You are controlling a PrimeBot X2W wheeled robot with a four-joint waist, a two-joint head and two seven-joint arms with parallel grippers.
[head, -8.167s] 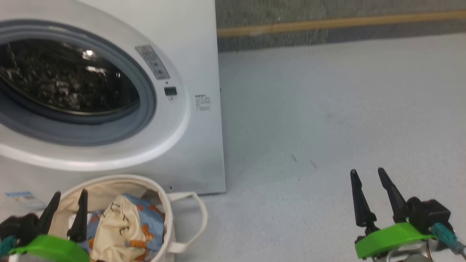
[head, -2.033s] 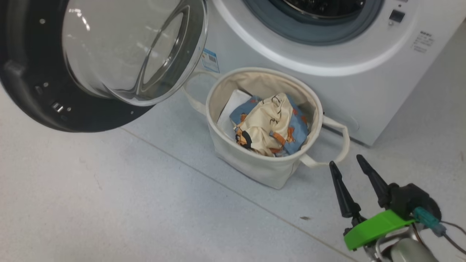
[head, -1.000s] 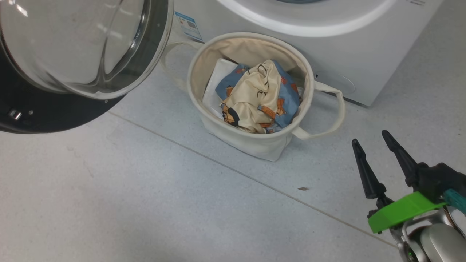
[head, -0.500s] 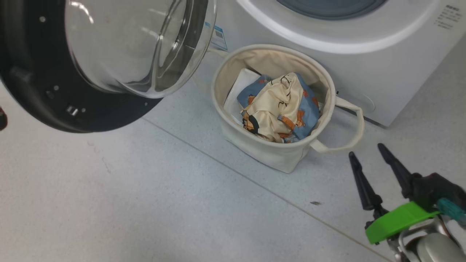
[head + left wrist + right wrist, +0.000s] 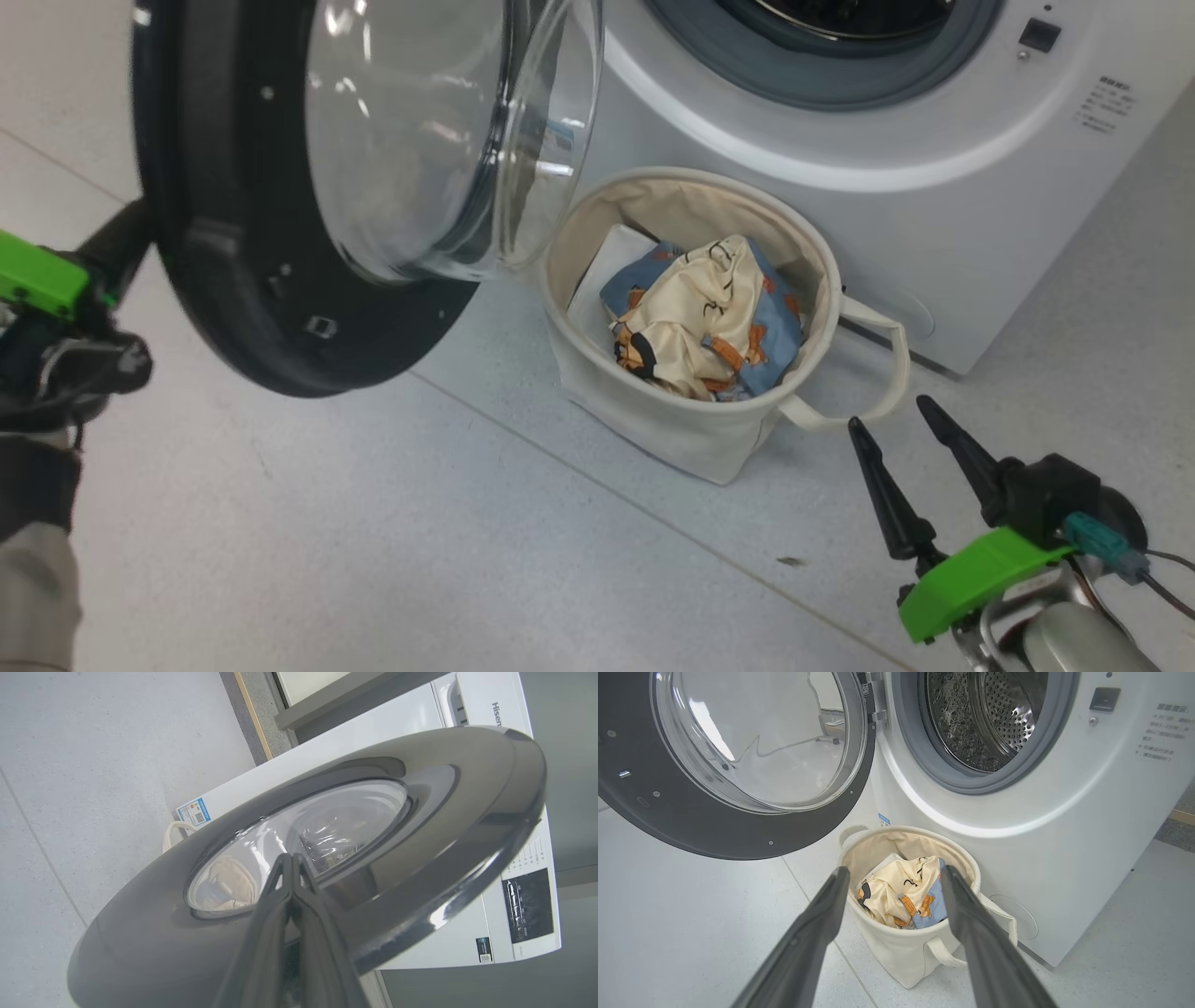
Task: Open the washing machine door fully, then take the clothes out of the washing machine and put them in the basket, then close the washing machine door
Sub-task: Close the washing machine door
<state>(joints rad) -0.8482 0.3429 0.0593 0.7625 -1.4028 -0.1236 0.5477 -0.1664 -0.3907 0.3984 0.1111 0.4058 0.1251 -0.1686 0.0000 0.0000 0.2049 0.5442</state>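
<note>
The washing machine door (image 5: 233,308) stands open at the upper left, its glass bowl (image 5: 420,140) facing the white washing machine (image 5: 840,215). My left gripper (image 5: 292,858) is shut, and its fingertips lie against the door's glossy outer face (image 5: 420,826). Its green mount (image 5: 37,275) shows behind the door's rim. The cream basket (image 5: 653,429) stands on the floor before the machine, and the blue and cream clothes (image 5: 709,313) lie inside it. My right gripper (image 5: 889,416) hangs open and empty just right of the basket. In the right wrist view its fingers frame the basket (image 5: 901,956).
A plain white sheet (image 5: 602,271) lies in the basket beside the clothes. The drum (image 5: 980,718) looks bare and shiny. The basket's looped handle (image 5: 887,373) points toward my right gripper. Grey floor (image 5: 373,541) spreads in front, with a tile seam (image 5: 653,537) running across it.
The head camera has shifted. My left gripper has come into view at the left, behind the door. The door now looks turned more edge-on, nearer the basket. The right gripper stays open.
</note>
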